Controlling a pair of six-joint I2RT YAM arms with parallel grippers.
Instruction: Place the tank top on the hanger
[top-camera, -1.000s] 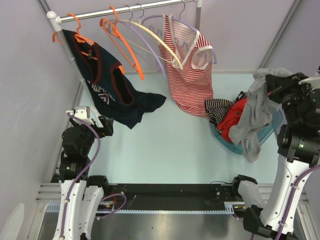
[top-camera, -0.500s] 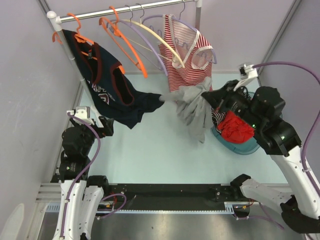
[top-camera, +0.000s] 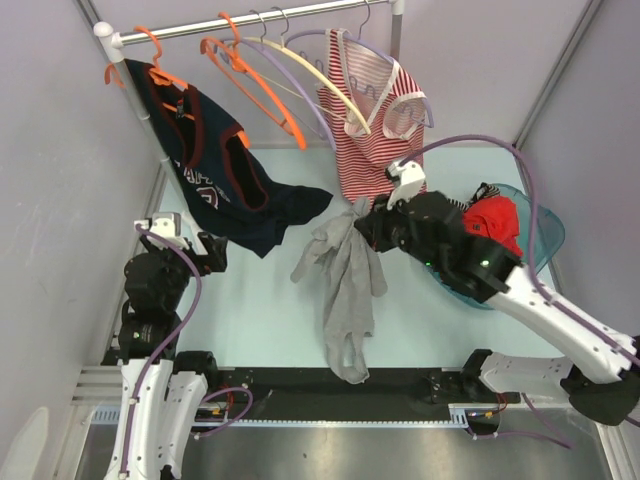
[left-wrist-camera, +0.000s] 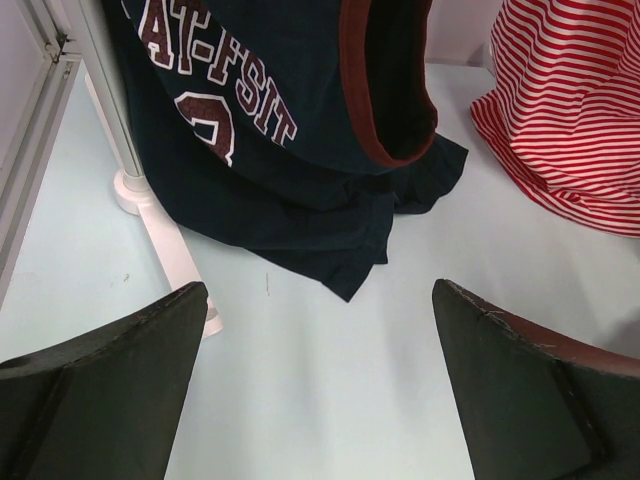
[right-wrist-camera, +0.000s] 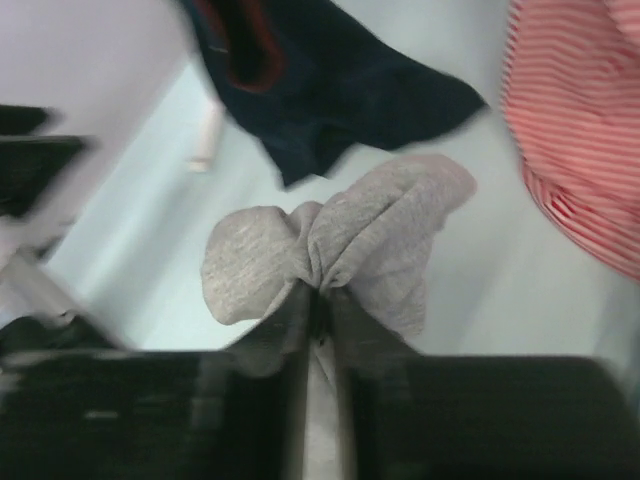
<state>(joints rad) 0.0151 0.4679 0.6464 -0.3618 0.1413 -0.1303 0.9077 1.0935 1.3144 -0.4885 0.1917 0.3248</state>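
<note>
The teal tub (top-camera: 545, 235) at the right holds a red garment (top-camera: 495, 222). The right claw (right-wrist-camera: 318, 300) is pinched tight on the grey tank top (top-camera: 345, 290), which hangs long over the table (top-camera: 260, 300) — well below the cream hanger (top-camera: 312, 76) on the rail (top-camera: 250, 20). The left claw (left-wrist-camera: 318, 310) gapes wide, empty. The right wrist view is blurred.

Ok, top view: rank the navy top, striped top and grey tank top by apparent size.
1. Navy red-trimmed top.
2-3. Red-and-white striped top and light grey tank top: too close to rank.
</note>
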